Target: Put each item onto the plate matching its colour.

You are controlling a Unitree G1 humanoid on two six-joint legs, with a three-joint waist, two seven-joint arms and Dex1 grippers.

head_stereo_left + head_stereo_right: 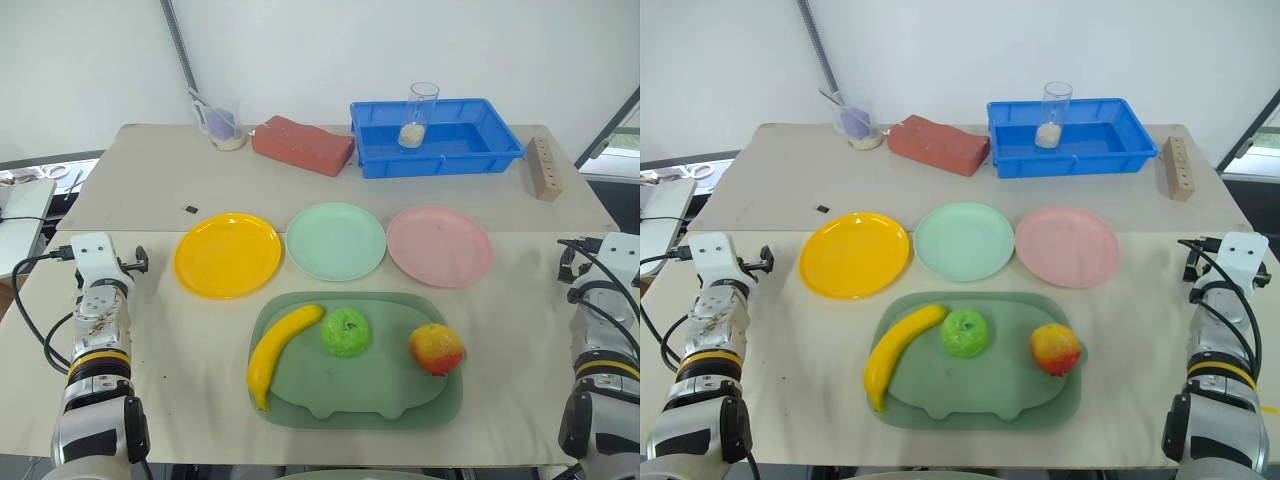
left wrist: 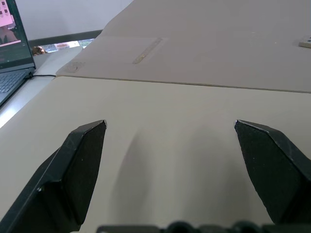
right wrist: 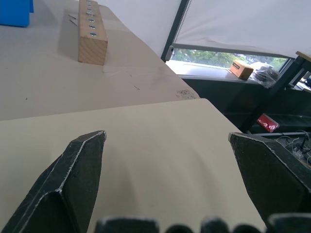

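Now, going from the left, the left gripper [image 2: 170, 131] hangs just above the bare beige table [image 1: 160, 370] at its left edge, its two black fingers spread wide with nothing between them. A laptop [image 2: 12, 58] sits off the table's edge beyond it.

Next comes the row of three plates. The yellow plate [image 1: 228, 255] is the leftmost, the mint green plate [image 1: 336, 241] is in the middle, and the pink plate [image 1: 440, 246] is on the right; they lie side by side, nearly touching, and none has anything on it.

Just in front of the plates lies a dark green tray [image 1: 400, 400] holding all three fruits. The banana [image 1: 280, 350] lies at its left side, slanting, with its lower end over the tray's rim. The green apple [image 1: 346, 332] sits just beside the banana's upper end, and the red-and-yellow peach [image 1: 436, 348] sits apart from it at the tray's right side.

Along the back of the table stand a cup with a scoop [image 1: 225, 128], a red brick [image 1: 302, 145], a blue bin [image 1: 436, 137] with a clear glass [image 1: 419, 115] in it, and a wooden block [image 1: 544, 168] with holes.

At the right edge the right gripper [image 3: 167, 136] hovers over bare table, fingers likewise spread wide and holding nothing.
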